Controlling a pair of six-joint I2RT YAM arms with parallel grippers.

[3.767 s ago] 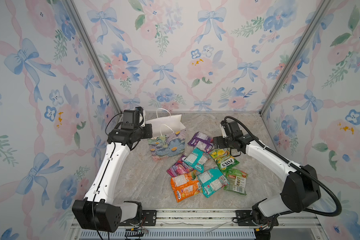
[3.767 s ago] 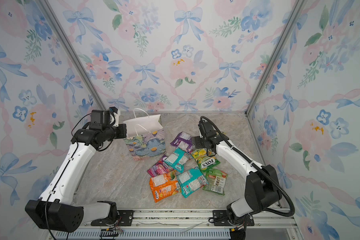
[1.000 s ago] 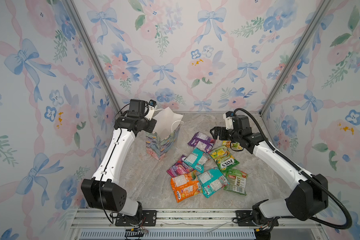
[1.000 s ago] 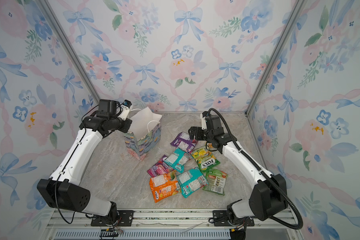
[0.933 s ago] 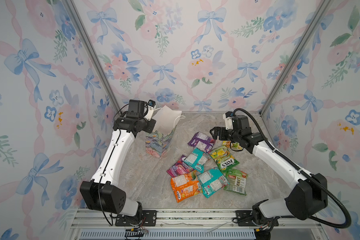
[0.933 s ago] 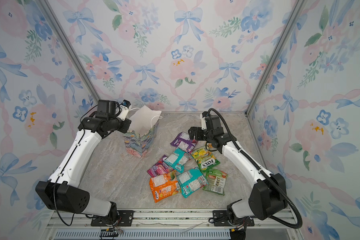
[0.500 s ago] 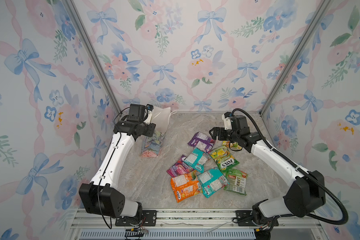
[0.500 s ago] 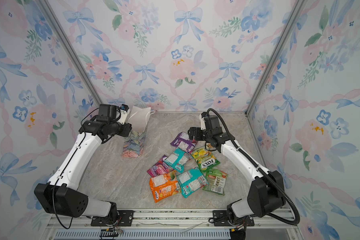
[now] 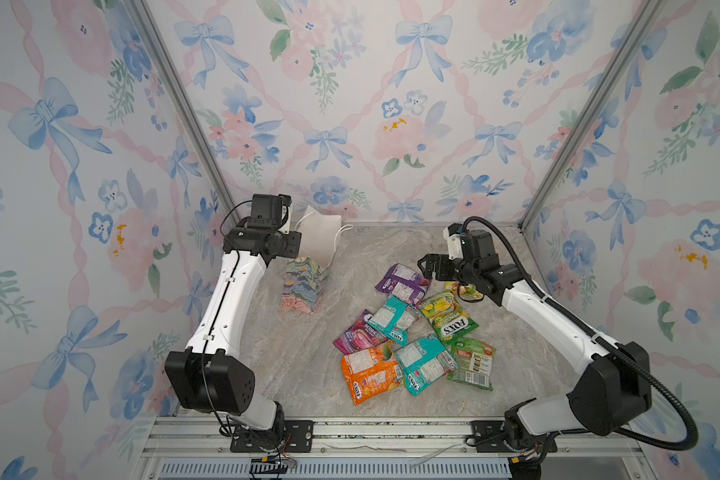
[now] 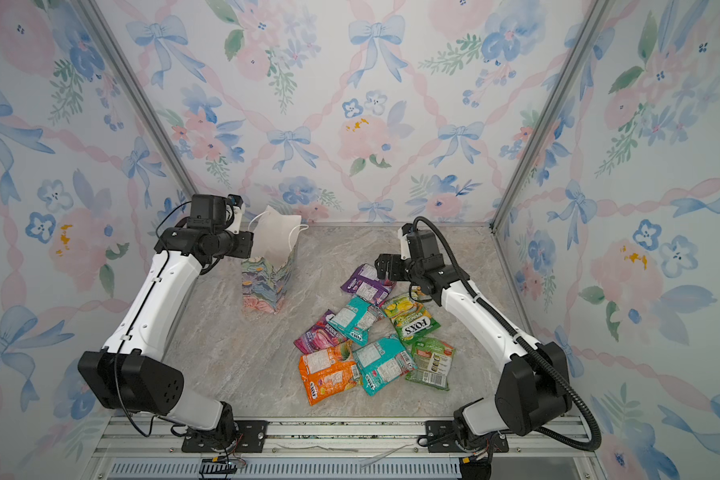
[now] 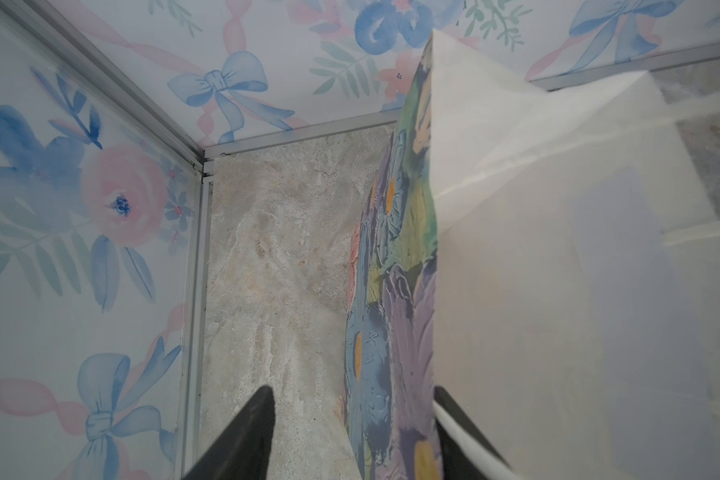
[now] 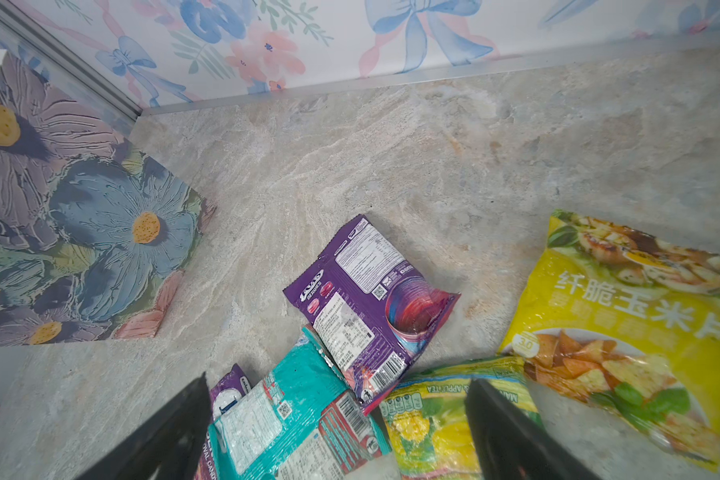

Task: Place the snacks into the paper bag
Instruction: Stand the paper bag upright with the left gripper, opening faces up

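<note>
Paper first: the paper bag (image 9: 304, 282) stands upright on the table (image 9: 308, 374), mouth up and white lining showing, turned from a few seconds back, when its broad painted face was to the front. A second ago my left gripper (image 11: 352, 399) was pinched shut on the rim, turning it. Now it has let go, its jaws parted to a middling width. The bag's near wall runs between them, with one finger inside against the white face and the other outside, a gap of table showing beside it. So the bag stands by itself (only its creased base steadies it), but I judge the setting-up step not yet done.

My right gripper (image 12: 337, 378) has hardly shifted; it hangs wide and empty over the snacks, none of them in the bag as far as I can see. The purple packet (image 12: 371, 299) lies just ahead of its tips, the teal packet (image 12: 292, 407) directly beneath them, the yellow packet (image 12: 632, 324) beyond one finger, the bag well off beyond the other. I would take the purple one first, since it rests on top. The left should close gently on the wall; a nudge could topple the bag.
</note>
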